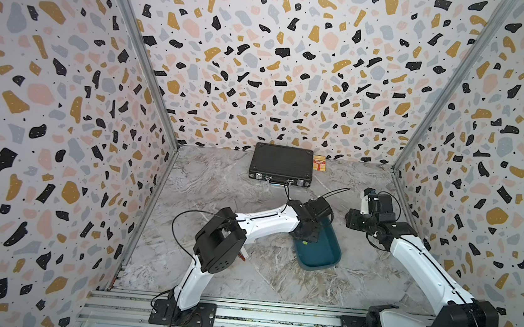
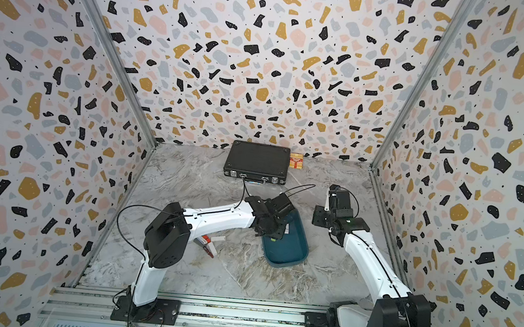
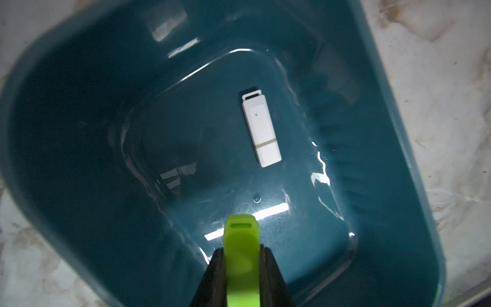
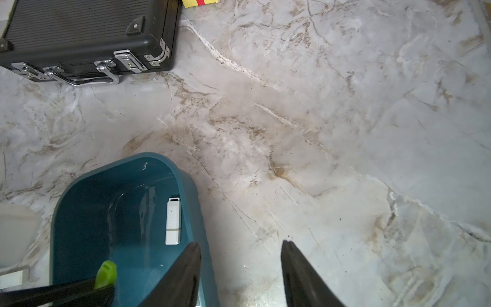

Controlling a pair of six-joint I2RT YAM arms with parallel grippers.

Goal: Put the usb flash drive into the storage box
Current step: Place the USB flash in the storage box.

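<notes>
A white usb flash drive (image 3: 261, 130) lies flat on the floor of the teal storage box (image 3: 414, 159), close to one long wall (image 4: 173, 222). It is a small pale speck in a top view (image 2: 287, 230). My left gripper (image 3: 241, 248) hangs over the inside of the box (image 1: 319, 268). It is shut on a lime-green plastic piece (image 3: 240, 239) with a slot at its tip; the piece also shows in the right wrist view (image 4: 106, 273). My right gripper (image 4: 240, 243) is open and empty, above the table beside the box's rim (image 4: 61, 202).
A black briefcase (image 1: 281, 166) with metal latches (image 4: 130, 62) lies at the back wall. A small orange-red carton (image 1: 318, 162) stands to its right. Small red and white items (image 2: 210, 244) lie on the table under my left arm.
</notes>
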